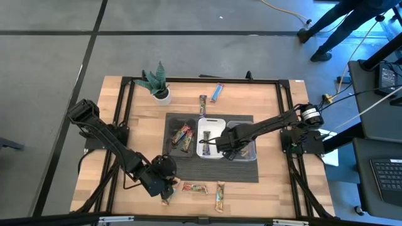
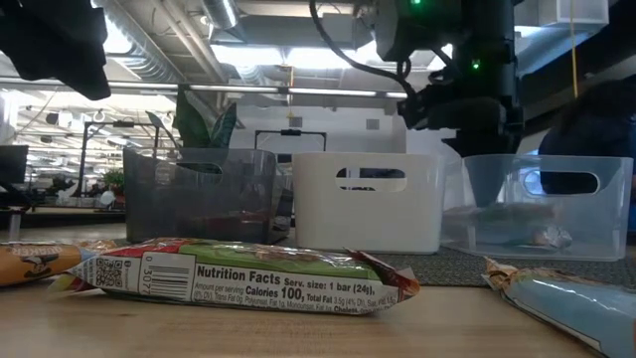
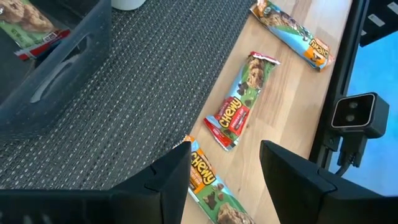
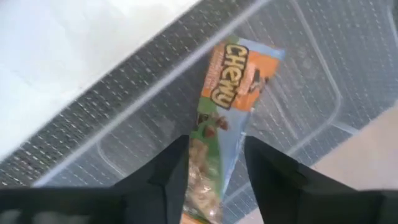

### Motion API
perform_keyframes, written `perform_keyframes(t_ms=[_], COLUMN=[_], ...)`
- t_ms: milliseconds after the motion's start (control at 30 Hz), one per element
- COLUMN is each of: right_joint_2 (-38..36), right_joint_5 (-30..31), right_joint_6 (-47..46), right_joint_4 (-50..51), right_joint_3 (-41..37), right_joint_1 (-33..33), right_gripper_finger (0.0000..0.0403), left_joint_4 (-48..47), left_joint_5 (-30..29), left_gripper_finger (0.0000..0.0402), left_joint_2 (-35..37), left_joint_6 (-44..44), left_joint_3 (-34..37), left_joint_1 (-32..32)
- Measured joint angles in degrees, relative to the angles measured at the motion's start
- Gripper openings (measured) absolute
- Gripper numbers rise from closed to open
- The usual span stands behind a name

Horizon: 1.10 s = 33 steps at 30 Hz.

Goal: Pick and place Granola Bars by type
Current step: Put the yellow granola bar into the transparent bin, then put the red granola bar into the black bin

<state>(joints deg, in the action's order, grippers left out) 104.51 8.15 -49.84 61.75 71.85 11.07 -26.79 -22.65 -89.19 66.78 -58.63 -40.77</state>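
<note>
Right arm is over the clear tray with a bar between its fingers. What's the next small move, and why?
Probably open the right gripper fully and let go. In the right wrist view the blue Chewy bar hangs between its fingers with the clear tray floor right behind it, so it looks placed. The left gripper waits over another bar.

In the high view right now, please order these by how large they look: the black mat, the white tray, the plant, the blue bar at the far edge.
1. Black mat, clearly largest.
2. White tray.
3. Plant, close to the tray; its spread leaves make this ranking unsure.
4. Blue bar, smallest.
</note>
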Motion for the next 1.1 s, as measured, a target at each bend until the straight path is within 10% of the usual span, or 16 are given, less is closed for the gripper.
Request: perform_keyframes(t_ms=[367, 1100], right_joint_2=[-0.62, -19.71], right_joint_5=[2.75, 11.66], right_joint_6=[-0.94, -8.04], right_joint_4=[8.84, 1.31], right_joint_3=[2.38, 4.66], right_joint_1=[-0.03, 18.17], right_gripper_finger=[0.0245, 0.0248], left_joint_4=[-0.01, -0.31], left_joint_5=[-0.24, -0.74], left_gripper_finger=[0.0185, 0.0262], left_joint_2=[0.04, 0.07], left_joint_6=[2.61, -0.86], left_joint_3=[0.0, 0.0], left_joint_1=[0.0, 0.0])
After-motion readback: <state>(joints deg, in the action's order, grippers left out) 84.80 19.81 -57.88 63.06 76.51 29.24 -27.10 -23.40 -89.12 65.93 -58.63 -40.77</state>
